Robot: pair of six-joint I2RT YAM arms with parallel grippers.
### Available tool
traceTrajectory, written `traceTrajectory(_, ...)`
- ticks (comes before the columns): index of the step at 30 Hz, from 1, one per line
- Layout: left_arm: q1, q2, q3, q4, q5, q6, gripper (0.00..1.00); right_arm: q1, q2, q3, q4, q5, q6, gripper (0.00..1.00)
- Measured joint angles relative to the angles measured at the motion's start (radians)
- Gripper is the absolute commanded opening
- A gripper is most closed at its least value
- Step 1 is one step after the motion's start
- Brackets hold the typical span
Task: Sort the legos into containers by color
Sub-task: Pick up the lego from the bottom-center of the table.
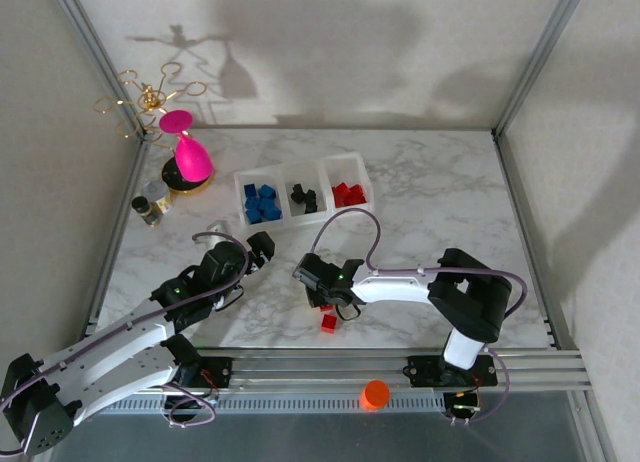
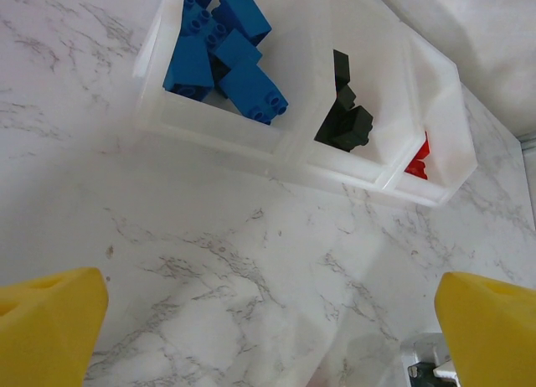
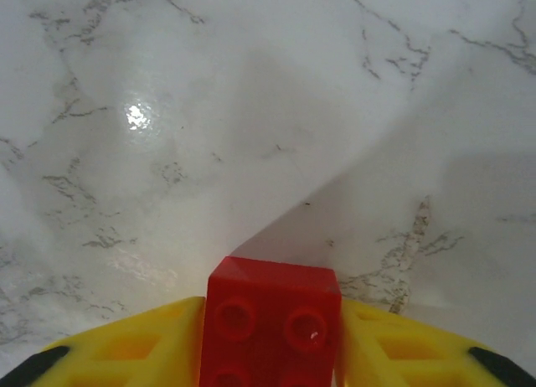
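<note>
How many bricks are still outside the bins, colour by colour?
Red: 2, the held brick in the right gripper and the loose brick on the table
Blue: 0 in view
Black: 0 in view
Total: 2

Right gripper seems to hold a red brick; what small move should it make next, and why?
Probably it should lift a little and start carrying toward the right-end bin. The right gripper is shut on a red brick, and that bin already holds the other red bricks, while the blue bricks and black bricks lie in the other two.
</note>
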Motion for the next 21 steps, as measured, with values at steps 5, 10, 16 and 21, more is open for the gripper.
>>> traceTrajectory(5, 0.0, 0.0, 0.0, 0.0, 0.0, 0.0, 1.0, 0.003, 0.0, 0.003, -0.002, 0.014, -0.002, 0.3)
traceTrajectory(10, 0.0, 0.0, 0.0, 0.0, 0.001, 0.001, 1.0, -0.008, -0.006, 0.006, -0.015, 0.024, -0.006, 0.3)
traceTrajectory(16, 0.0, 0.04, 0.049, 0.001, 0.001, 0.015, 1.0, -0.089, -0.07, 0.032, -0.021, 0.037, -0.058, 0.3)
traceTrajectory(21, 0.0, 0.104, 0.099, 0.021, 0.001, 0.039, 1.0, -0.2, -0.087, 0.109, -0.005, 0.068, -0.132, 0.31)
